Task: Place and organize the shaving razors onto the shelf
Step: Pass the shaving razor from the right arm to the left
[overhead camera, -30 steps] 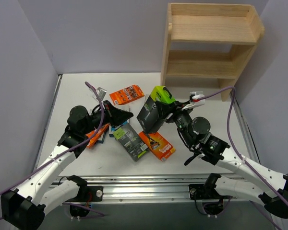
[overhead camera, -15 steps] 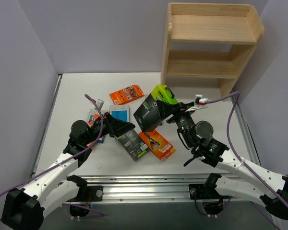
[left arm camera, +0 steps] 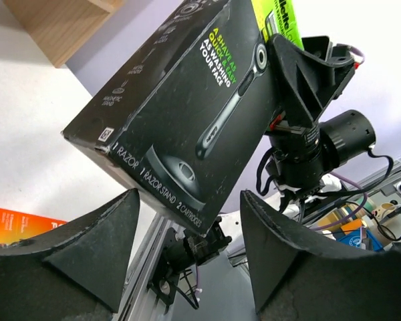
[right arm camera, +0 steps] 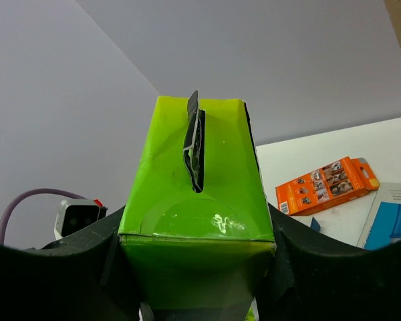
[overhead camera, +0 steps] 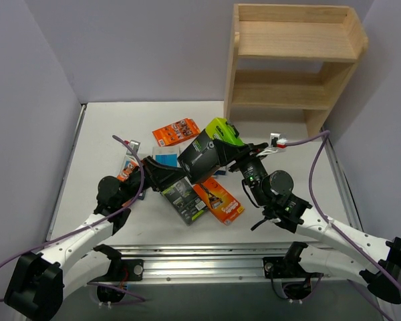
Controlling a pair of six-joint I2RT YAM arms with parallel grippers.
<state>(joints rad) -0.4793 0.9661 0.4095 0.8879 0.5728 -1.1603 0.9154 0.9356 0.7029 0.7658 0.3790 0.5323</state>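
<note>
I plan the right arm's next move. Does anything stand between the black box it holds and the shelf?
Nothing visible does. The black box hangs lifted in the right pincer; toward the shelf lies only bare table. The open left pincer sits at the box's other end, away from the shelf.

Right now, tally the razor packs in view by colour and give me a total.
Orange packs: 2
Black boxes with lime-green ends: 1
Dark grey packs: 1
Light-blue cards: 1
Half-hidden packs, colour unclear: 2
Total: 7 in view
</note>
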